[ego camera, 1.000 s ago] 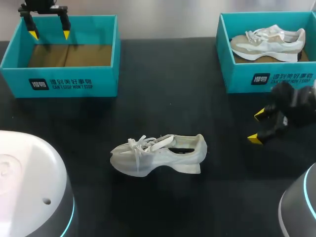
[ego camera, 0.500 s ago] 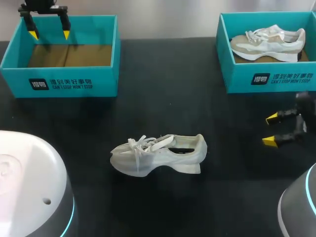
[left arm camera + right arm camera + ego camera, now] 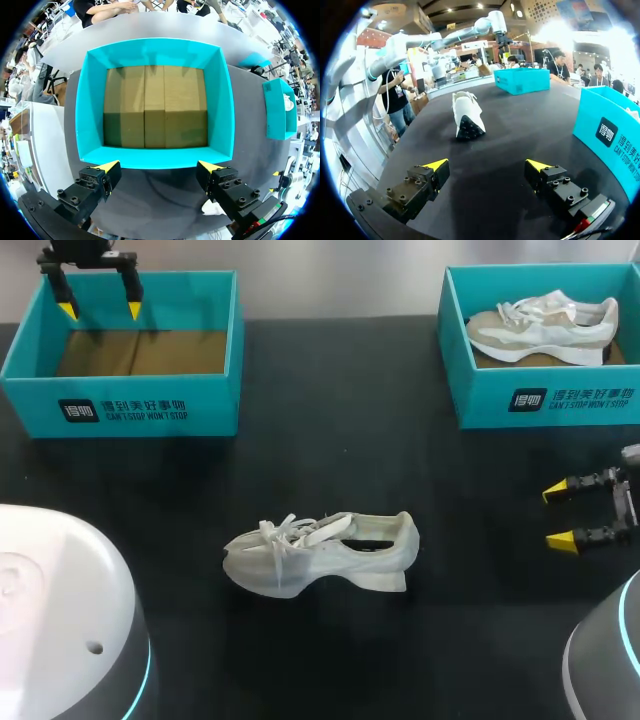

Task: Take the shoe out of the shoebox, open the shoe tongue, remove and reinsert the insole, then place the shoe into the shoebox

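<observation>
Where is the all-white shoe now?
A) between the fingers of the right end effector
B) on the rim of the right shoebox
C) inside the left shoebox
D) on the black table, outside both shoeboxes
D: the white shoe lies alone on the black table, and the right end effector is open and apart from it.

White shoe [image 3: 300, 562], teal shoebox [image 3: 150, 390], black table [image 3: 340, 420], yellow-tipped fingers [image 3: 558, 489].

white shoe [image 3: 320, 550]: laced, upright on its sole, toe to my left, outside both boxes | left shoebox [image 3: 150, 405]: teal, open, brown floor showing, beyond the white shoe to its left | right shoebox [image 3: 540, 400]: teal, open, beyond the white shoe to its right, holding a beige-and-white shoe [image 3: 545, 328]
</observation>
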